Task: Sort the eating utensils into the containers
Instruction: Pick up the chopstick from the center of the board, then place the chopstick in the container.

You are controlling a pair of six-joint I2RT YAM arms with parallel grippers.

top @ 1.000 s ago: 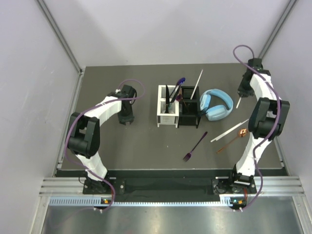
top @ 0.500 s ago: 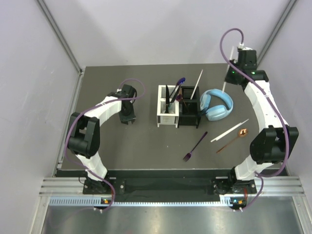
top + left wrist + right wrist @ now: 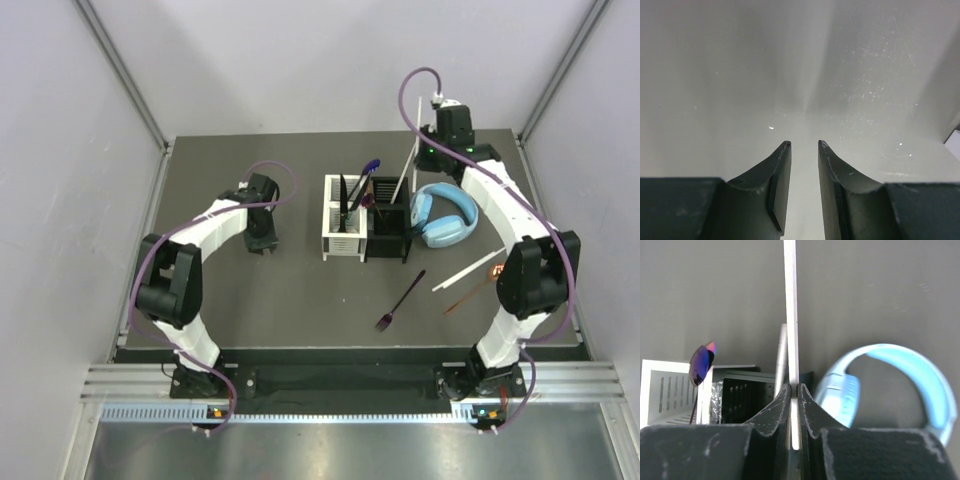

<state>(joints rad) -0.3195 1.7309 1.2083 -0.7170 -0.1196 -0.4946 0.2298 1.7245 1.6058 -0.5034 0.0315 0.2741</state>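
Note:
My right gripper (image 3: 428, 160) (image 3: 794, 386) is shut on a thin white stick (image 3: 790, 315), holding it above the back of the black caddy (image 3: 388, 235) (image 3: 742, 395). A second white stick (image 3: 404, 175) (image 3: 782, 355) leans in that caddy. The white caddy (image 3: 343, 232) (image 3: 667, 385) beside it holds a black-handled knife (image 3: 343, 195), and a purple-blue spoon (image 3: 368, 170) (image 3: 702, 362) stands between the two. A purple fork (image 3: 402, 298), a white stick (image 3: 470, 268) and a copper spoon (image 3: 475, 290) lie on the table. My left gripper (image 3: 262, 246) (image 3: 804, 143) is open and empty over bare table.
Light-blue headphones (image 3: 440, 215) (image 3: 900, 385) lie just right of the black caddy, under my right arm. The dark table (image 3: 250, 300) is fenced by pale walls on the left, back and right.
My right arm has swung from the back right corner leftwards, carrying the white stick to above the black caddy. The left arm has not moved.

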